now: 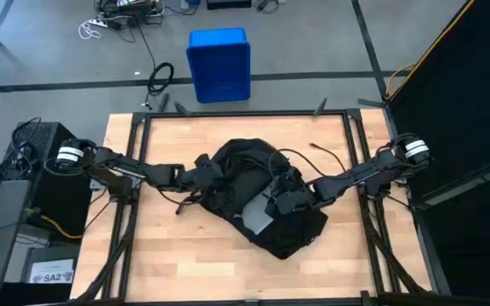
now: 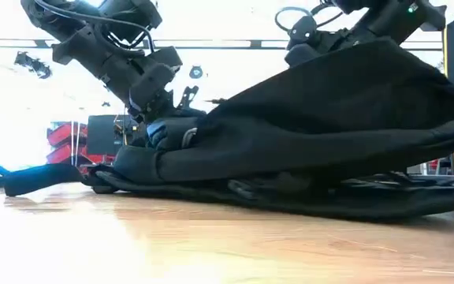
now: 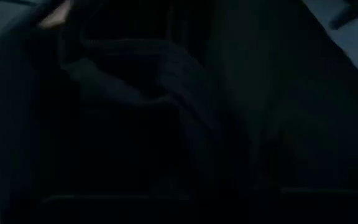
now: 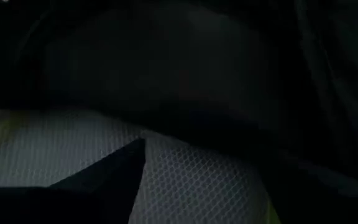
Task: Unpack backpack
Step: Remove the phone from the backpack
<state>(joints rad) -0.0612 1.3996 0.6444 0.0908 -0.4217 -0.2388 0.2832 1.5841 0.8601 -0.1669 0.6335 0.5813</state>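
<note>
Clearly the backpack (image 1: 262,200), slumped mid-frame on my tabletop (image 1: 168,263), is soft, floppy fabric best pinched at its opening's edge, where my left end effector (image 1: 204,174) and right end effector (image 1: 277,202) sit, grip state indiscernible.

high: even light | low: backlit, glare behind | wrists: dark; blurred

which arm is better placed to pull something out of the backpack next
Right, probably. Its tool sits over the large black soft fabric backpack opening, grey mesh material directly ahead; the left tool is at the bag's edge.
</note>
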